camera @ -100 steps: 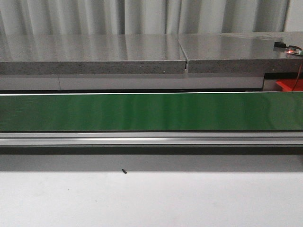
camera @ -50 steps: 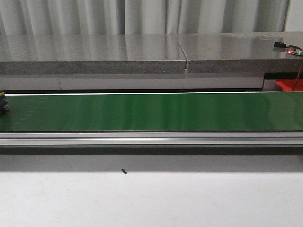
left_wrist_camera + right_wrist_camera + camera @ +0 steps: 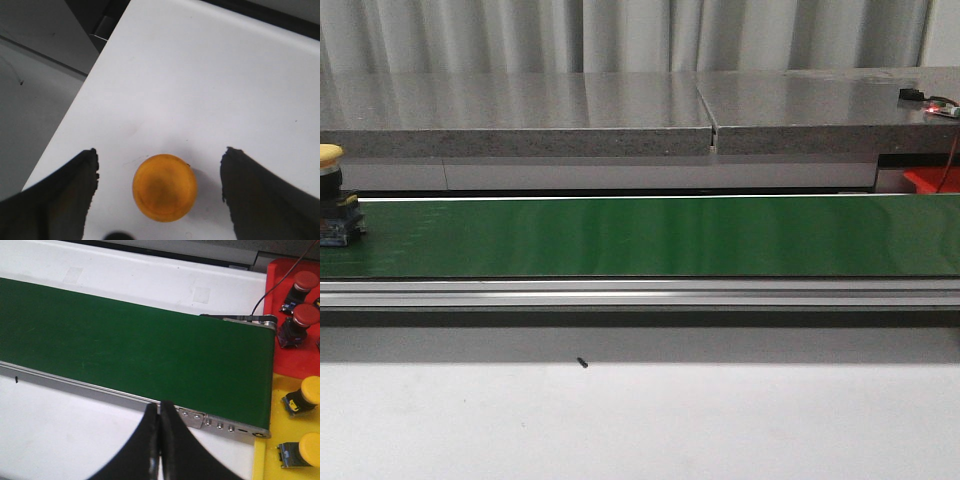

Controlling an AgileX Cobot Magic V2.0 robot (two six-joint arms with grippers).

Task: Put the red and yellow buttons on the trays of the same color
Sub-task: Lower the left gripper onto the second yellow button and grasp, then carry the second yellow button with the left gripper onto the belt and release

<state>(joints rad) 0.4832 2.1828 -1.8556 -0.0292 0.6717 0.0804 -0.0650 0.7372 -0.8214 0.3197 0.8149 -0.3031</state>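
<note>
Since the yellow button (image 3: 329,155) is sitting at the far left edge of the front view on the green belt (image 3: 640,237), it's nearest the left arm imo. Left claw (image 3: 160,172) is hanging spread wide over an orange disc (image 3: 164,187) on the white tabletop (image 3: 200,75), w/ right claw (image 3: 160,440) hanging shut near the trays.

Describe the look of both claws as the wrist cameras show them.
The left claw has two dark, matte fingers with rough, blunt tips. The right claw has the same dark fingers, smooth and tapering to narrow tips. No cables or markings are visible on either.
</note>
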